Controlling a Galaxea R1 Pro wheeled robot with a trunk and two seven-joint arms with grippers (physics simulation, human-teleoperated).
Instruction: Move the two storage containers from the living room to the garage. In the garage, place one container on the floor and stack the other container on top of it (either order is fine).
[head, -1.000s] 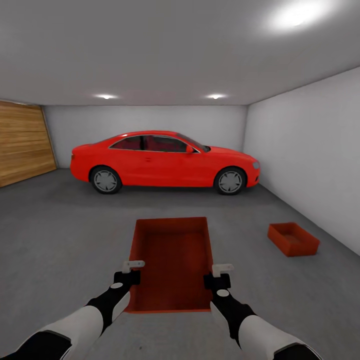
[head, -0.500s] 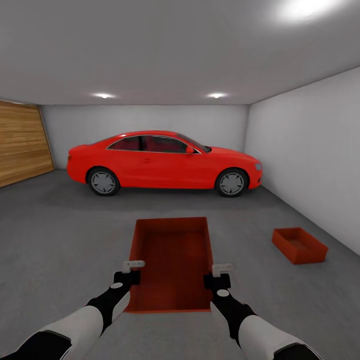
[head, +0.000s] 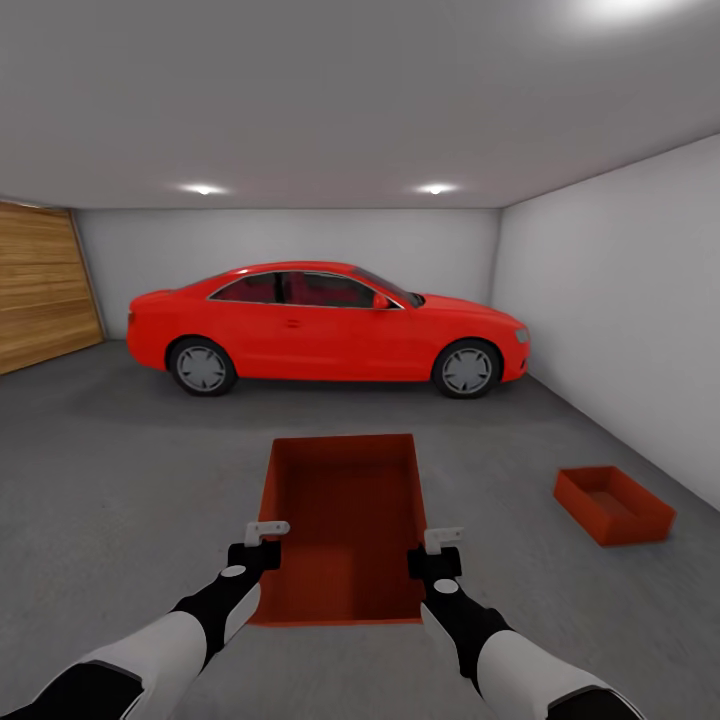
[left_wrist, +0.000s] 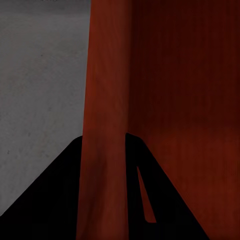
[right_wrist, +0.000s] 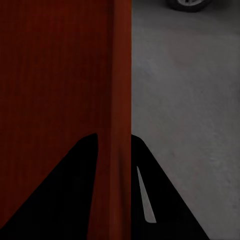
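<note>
View moved forward — floor bin (head: 613, 505) shifted right, both fingers clamp carried bin (head: 345, 525)

No readable text, label, brand, number or sign in any view. I checked the red car (head: 325, 322): no legible plate or badge at this size. The container I carry (head: 345, 525) and the second container (head: 613, 505) on the floor (head: 120, 470) are plain orange-red, unmarked. The wooden door (head: 45, 285) and the grey walls (head: 610, 290) bear no signage. Wrist views give bare container wall (left_wrist: 107, 100) (right_wrist: 120, 75) and concrete, unlettered.
</note>
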